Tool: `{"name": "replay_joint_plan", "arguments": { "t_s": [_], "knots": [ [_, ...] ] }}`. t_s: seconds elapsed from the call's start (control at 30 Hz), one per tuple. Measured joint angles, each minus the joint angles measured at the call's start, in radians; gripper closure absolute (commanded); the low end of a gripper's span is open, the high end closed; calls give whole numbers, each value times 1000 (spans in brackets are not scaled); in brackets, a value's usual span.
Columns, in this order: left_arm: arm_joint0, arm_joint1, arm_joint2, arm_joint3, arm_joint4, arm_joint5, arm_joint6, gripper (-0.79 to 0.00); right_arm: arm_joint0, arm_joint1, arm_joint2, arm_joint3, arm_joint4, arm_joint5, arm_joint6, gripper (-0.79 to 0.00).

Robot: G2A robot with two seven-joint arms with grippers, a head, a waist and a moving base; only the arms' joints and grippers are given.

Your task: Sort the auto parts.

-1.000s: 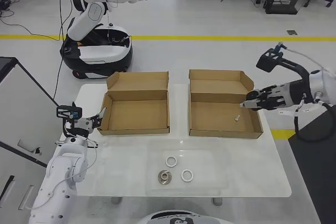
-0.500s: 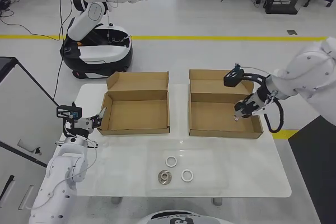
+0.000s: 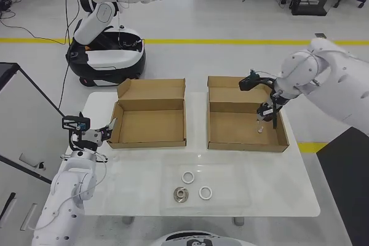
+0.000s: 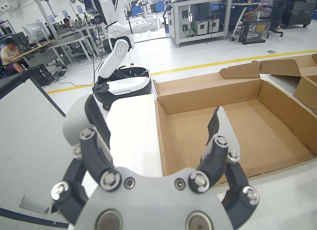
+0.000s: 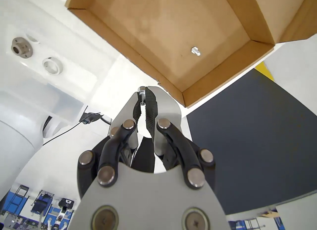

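Showing the right gripper (image 5: 144,96) above the right box (image 3: 230,129), jaws narrowed onto a held bolt (image 5: 141,90). The threaded shank sits between the pads, its long axis in line with the fingers, and the head projects just past the tips.

In the top view the right gripper (image 3: 262,118) hangs over the box floor near the 3 o'clock wall. Its fingers point downward and the forearm enters from 3 o'clock. A loose bolt (image 3: 260,130) lies on the floor at 6 o'clock of the tips, near them but apart; the right wrist view shows this loose bolt (image 5: 195,51) close to the box corner.

Since the box floor lies beneath the jaws, the release appears to need little more than opening the fingers, perhaps after a short descent.

The left gripper (image 4: 154,103) holds nothing, its jaws spread wide. It sits at 9 o'clock of the left box (image 3: 150,126), just beside the outer wall, and in the top view the left gripper (image 3: 104,132) is level with that wall.

Two white rings (image 3: 188,177) (image 3: 205,193) and a metal flange (image 3: 181,195) lie unsorted on the table (image 3: 141,184) at 6 o'clock of the boxes, roughly midway between the arms. The free left arm seems better placed for them.
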Motion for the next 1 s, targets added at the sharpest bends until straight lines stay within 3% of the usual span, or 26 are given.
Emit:
{"name": "replay_joint_plan", "arguments": {
  "t_s": [0.33, 0.6, 1.0],
  "knots": [
    [0, 0, 0, 0, 0, 0, 0, -785, -74, -145, 0, 192, -169, -7, 0, 0],
    [0, 0, 0, 0, 0, 0, 0, -785, -111, -255, 0, 393, -220, -55, 0, 0],
    [0, 0, 0, 0, 0, 0, 0, -785, -130, -376, 0, 585, -257, -103, 0, 0]
  ]
}}
